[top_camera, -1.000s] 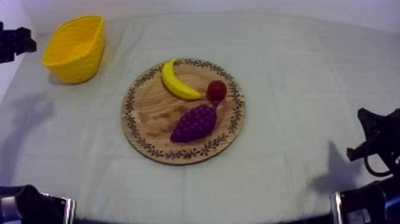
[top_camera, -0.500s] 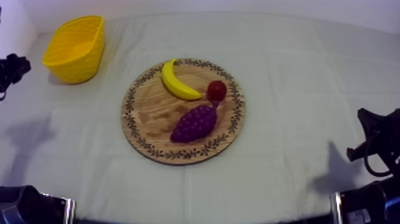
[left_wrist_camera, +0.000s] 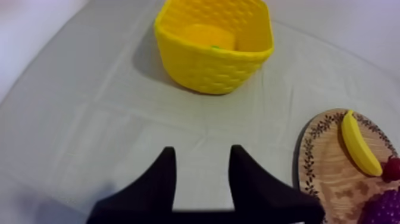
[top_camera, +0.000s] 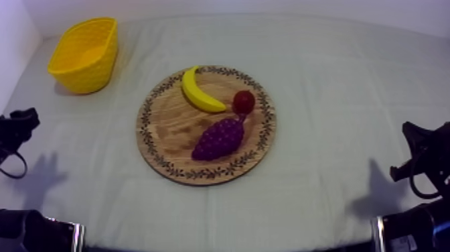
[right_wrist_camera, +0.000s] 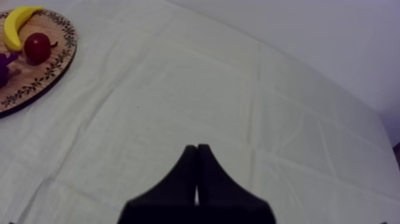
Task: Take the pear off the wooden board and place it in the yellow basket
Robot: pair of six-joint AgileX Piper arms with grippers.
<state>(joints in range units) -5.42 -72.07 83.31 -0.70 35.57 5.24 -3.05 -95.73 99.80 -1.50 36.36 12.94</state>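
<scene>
The yellow basket [top_camera: 84, 53] stands at the far left of the table. In the left wrist view a yellow-orange rounded fruit with a green spot, seemingly the pear [left_wrist_camera: 211, 37], lies inside the basket [left_wrist_camera: 214, 65]. The round wooden board [top_camera: 161, 127] in the middle carries a banana [top_camera: 199, 92], a small red fruit [top_camera: 243, 102] and a bunch of grapes [top_camera: 219, 139]. My left gripper [top_camera: 17, 131] hangs at the table's left edge, well short of the basket; its fingers [left_wrist_camera: 169, 173] stand apart with nothing between them. My right gripper [right_wrist_camera: 197, 149] is a shut wedge over bare cloth, far right of the board [right_wrist_camera: 56, 68].
Bare cloth lies between the basket and the board [left_wrist_camera: 324, 161], and a wide stretch of it lies to the right of the board. A pale wall runs along the left and far sides of the table.
My left arm has drawn back from beside the basket at the far left toward the near left edge of the table. The right arm and the fruit on the board have not moved.
</scene>
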